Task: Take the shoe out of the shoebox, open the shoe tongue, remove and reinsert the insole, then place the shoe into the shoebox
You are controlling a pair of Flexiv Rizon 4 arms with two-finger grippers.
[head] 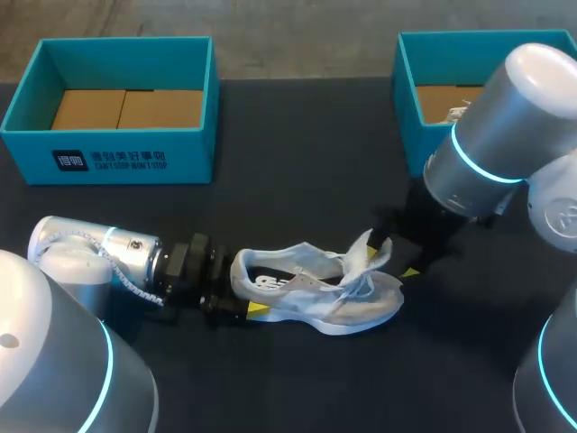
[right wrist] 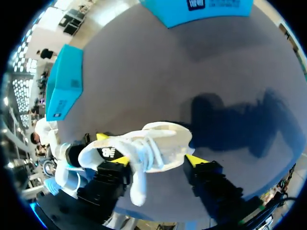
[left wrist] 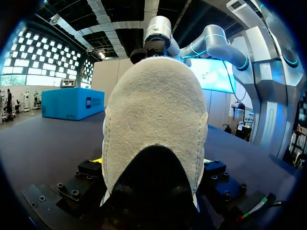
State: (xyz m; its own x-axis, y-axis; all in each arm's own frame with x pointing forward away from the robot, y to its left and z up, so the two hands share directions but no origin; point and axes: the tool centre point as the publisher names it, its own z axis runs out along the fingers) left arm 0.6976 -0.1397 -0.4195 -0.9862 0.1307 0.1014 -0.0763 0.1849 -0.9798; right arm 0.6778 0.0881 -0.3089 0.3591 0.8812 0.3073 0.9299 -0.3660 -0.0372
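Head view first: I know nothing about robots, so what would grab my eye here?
A white mesh sneaker lies in the middle of the black table. The left gripper is clamped on its heel, and the right gripper is open at its raised tongue. At the far edge stand the open left teal shoebox and the right teal shoebox.

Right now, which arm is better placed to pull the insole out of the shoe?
Probably right. The left gripper is clamped on the shoe at its heel, steadying it; the right gripper is open at the raised tongue, free to reach in.
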